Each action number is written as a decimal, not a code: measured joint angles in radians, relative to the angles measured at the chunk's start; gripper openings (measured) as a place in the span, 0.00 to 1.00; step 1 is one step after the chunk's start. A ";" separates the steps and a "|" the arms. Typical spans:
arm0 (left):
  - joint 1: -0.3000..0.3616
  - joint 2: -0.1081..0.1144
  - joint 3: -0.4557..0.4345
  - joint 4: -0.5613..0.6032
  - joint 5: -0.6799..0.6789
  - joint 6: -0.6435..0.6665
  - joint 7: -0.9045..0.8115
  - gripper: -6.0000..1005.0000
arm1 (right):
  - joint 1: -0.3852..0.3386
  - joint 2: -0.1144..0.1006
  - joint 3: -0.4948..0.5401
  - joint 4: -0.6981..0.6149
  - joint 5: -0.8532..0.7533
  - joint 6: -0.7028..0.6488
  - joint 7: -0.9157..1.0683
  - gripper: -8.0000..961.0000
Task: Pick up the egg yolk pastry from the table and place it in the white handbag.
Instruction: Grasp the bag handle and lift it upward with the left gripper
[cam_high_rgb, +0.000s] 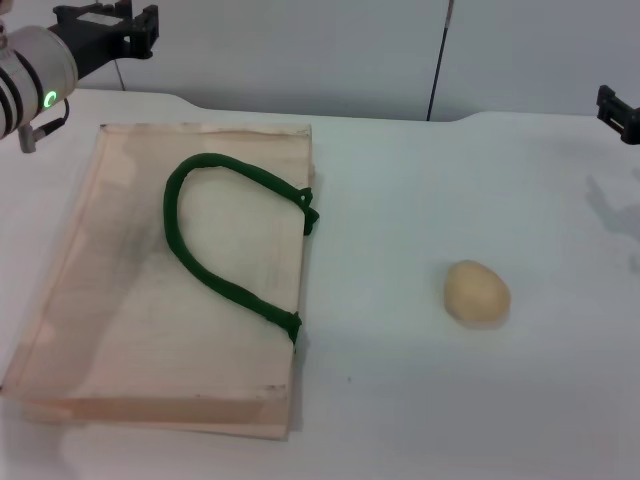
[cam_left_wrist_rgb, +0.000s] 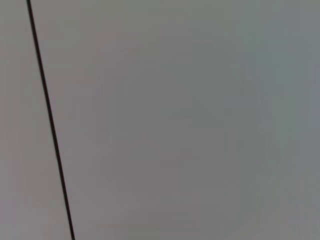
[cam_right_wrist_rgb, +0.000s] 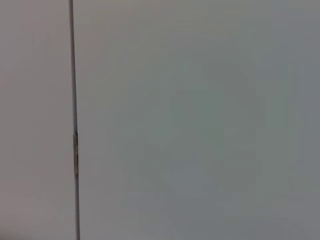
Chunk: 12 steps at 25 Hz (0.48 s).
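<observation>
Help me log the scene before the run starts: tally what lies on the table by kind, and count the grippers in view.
Egg yolk pastry: 1
White handbag, lying flat: 1
Grippers at the far edges, left gripper and right gripper: 2
Total: 4

The white handbag (cam_high_rgb: 150, 290) lies flat on the worktop (cam_high_rgb: 400, 400) to my left, reaching from near the back edge almost to the front. Its loop handle (cam_high_rgb: 215, 255) rests on top of it, folded back over the bag's panel, with both ends fixed at the bag's right-hand edge. The egg yolk pastry (cam_high_rgb: 477, 292) sits on the bare worktop to the right of the bag, well apart from it and level with its middle. My left gripper (cam_high_rgb: 135, 30) hangs above the far left corner, behind the bag. My right gripper (cam_high_rgb: 620, 110) hangs at the far right edge, behind and right of the pastry.
</observation>
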 joint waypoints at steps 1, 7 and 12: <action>0.000 0.000 -0.006 0.000 0.000 -0.006 0.000 0.30 | 0.000 0.000 0.000 0.000 0.000 0.000 0.000 0.73; -0.002 0.000 -0.028 0.000 0.000 -0.024 0.000 0.30 | 0.000 0.001 0.000 0.001 0.000 0.000 0.000 0.73; -0.003 0.000 -0.030 0.000 0.000 -0.025 0.001 0.30 | 0.000 0.002 0.001 0.000 0.000 0.000 0.000 0.73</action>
